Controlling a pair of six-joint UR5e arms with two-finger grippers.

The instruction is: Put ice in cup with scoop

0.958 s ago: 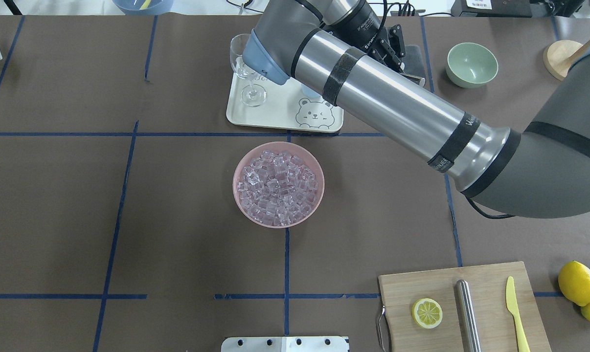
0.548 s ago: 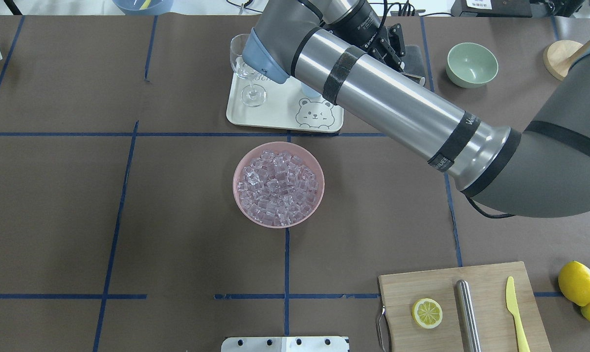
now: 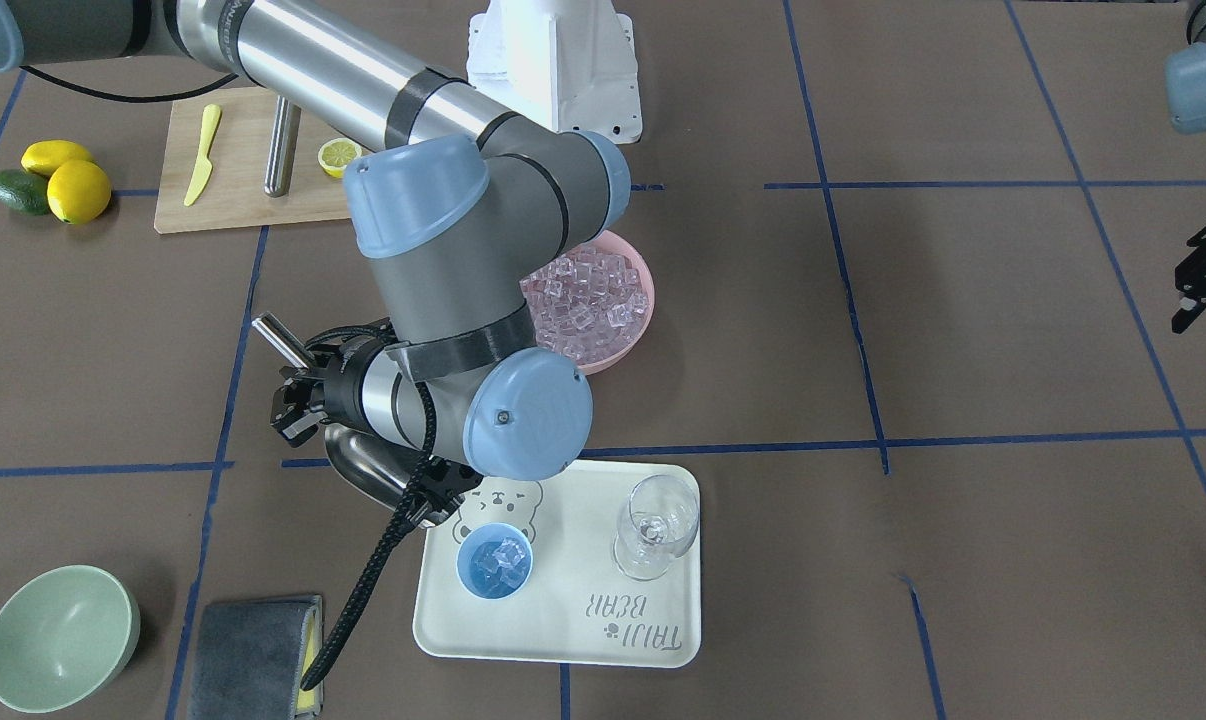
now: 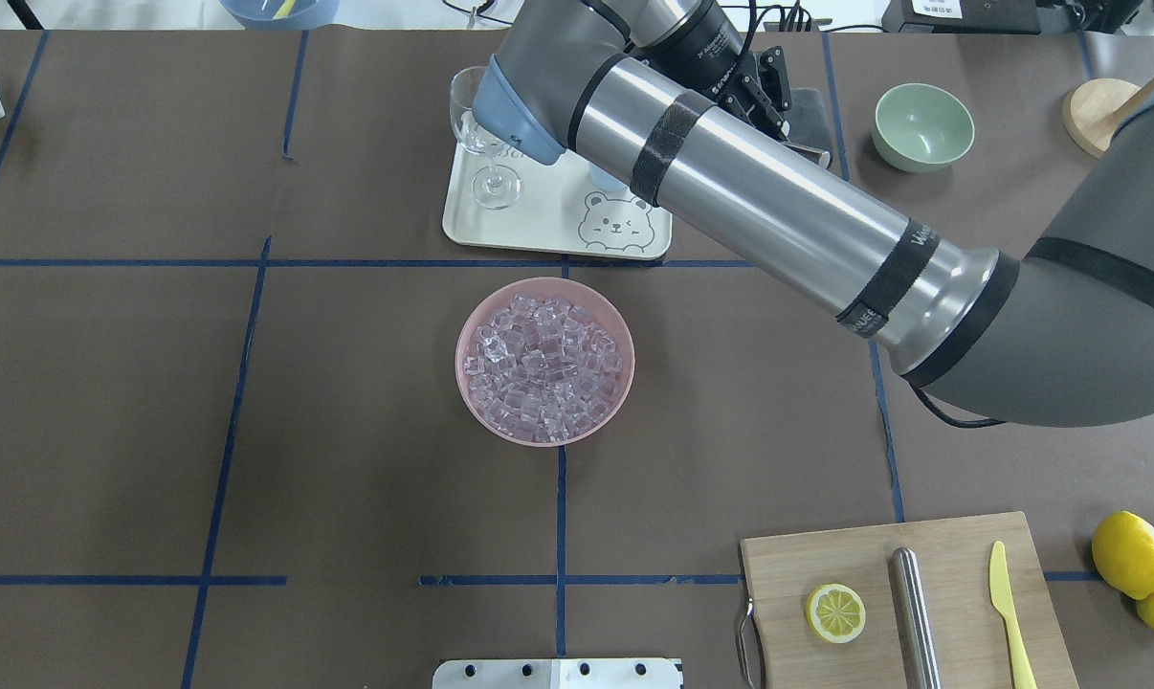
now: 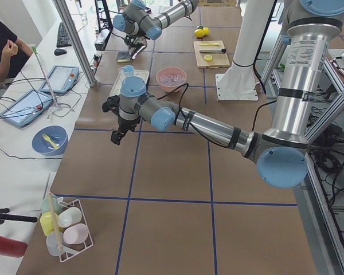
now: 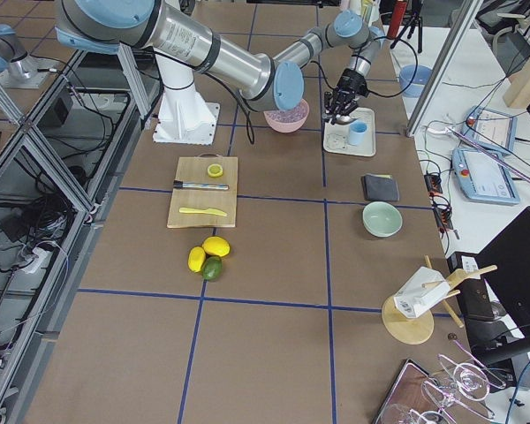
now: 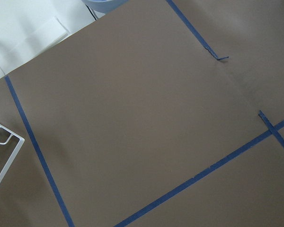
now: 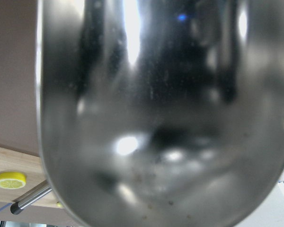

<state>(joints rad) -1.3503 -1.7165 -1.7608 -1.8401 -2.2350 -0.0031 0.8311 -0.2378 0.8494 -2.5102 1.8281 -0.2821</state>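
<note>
My right gripper (image 3: 298,395) is shut on the thin handle of the steel scoop (image 3: 363,465), just left of the white tray (image 3: 563,630) in the front-facing view. The scoop's shiny trough (image 8: 165,142) fills the right wrist view, and no ice shows in it. The light-blue cup (image 3: 461,566) stands on the tray beside the scoop, with a few cubes of ice (image 3: 498,560) inside. Most of the ice (image 4: 543,368) is heaped in a pink bowl (image 4: 462,359) at mid-table. My left gripper (image 3: 1188,300) hangs open, far off over bare table.
A clear wine glass (image 3: 653,525) shares the tray with the cup. A green bowl (image 4: 921,124) and a grey cloth (image 3: 253,655) lie beyond the right arm. A cutting board (image 4: 960,555) with a lemon half, steel tube and yellow knife sits near the robot, lemons beside it.
The right wrist has stayed still over the tray's edge. Nothing has moved.
</note>
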